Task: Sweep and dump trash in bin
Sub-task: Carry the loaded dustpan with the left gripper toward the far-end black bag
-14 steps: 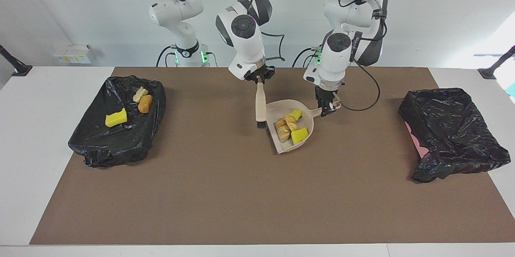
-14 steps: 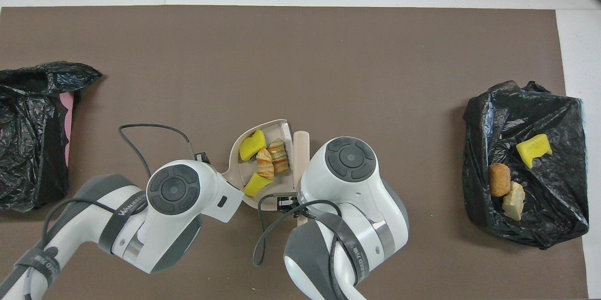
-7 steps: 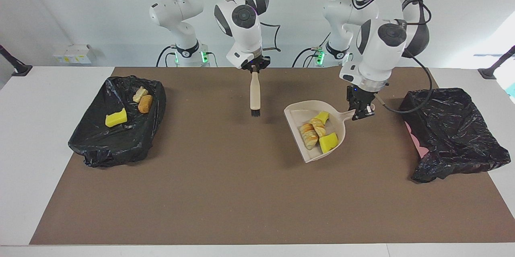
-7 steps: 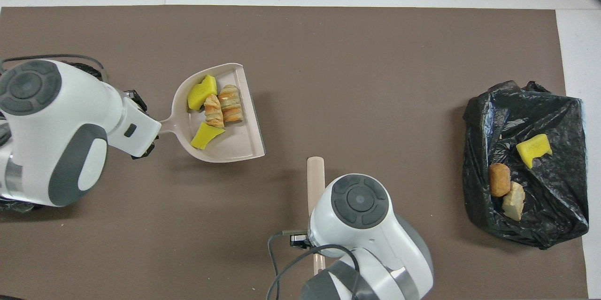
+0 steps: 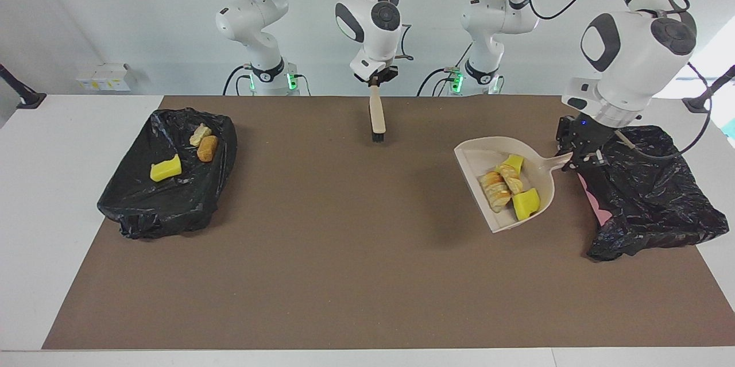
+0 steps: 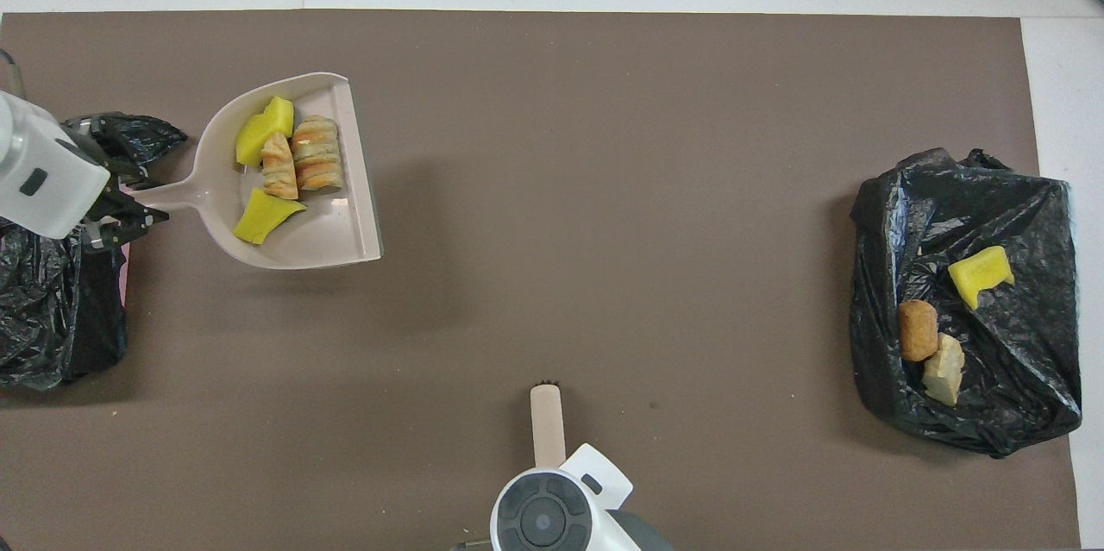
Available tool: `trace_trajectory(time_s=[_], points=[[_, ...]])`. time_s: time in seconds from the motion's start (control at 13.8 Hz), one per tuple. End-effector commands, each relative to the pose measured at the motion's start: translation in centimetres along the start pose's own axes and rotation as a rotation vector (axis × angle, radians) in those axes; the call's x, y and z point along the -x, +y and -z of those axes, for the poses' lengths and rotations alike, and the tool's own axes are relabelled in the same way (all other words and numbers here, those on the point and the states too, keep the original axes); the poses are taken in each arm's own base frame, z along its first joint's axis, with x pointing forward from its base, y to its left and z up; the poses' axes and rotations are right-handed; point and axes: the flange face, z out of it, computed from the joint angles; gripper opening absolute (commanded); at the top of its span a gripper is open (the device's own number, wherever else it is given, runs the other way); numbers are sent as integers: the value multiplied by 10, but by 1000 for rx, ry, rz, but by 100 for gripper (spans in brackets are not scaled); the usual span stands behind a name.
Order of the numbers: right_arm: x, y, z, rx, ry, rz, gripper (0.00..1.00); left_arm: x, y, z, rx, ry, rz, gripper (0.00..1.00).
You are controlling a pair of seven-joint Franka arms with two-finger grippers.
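Observation:
The beige dustpan (image 5: 478, 158) hangs above the brown mat, tilted, beside the black-lined bin (image 5: 649, 189) at the left arm's end of the table. In it lie several lumps of trash (image 5: 508, 186): bright yellow chunks and orange-brown crumbly ones (image 6: 297, 163). My left gripper (image 5: 576, 155) is shut on the dustpan's handle, over that bin's edge (image 6: 52, 309). My right gripper (image 5: 375, 81) is shut on the beige-handled, black-bristled brush (image 5: 377, 118), which hangs bristles down over the mat's edge nearest the robots. The overhead view shows only the brush handle (image 6: 547, 423).
A second black-lined bin (image 5: 172, 183) sits at the right arm's end of the table and holds three lumps (image 6: 940, 322): one yellow, one brown, one beige. A cable trails from the left wrist over the bin beside it. The brown mat (image 5: 321, 252) covers most of the table.
My left arm has lifted the loaded dustpan from the mat's middle and carried it toward the bin at its end. My right arm has lowered the brush and drawn it back toward the robots.

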Motion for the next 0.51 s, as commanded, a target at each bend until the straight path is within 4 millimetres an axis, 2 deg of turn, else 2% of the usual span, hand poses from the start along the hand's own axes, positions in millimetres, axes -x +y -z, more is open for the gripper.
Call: trace_trajectory(time_s=[0.0,0.14,0.22,0.43], points=[[12,18,-7,-36,26,-34,0,51,-10,13,18,35,-39,0],[17,21,-17,-46,11,-50,0,104,-13,26,29,36,-24,0],[23,15,-20,-64,4,-45,0,129,-17,29,31,35,-27,0],[27,14,-25,-105,-35,-73,0,211,-11,41,-16,15,-41,0]])
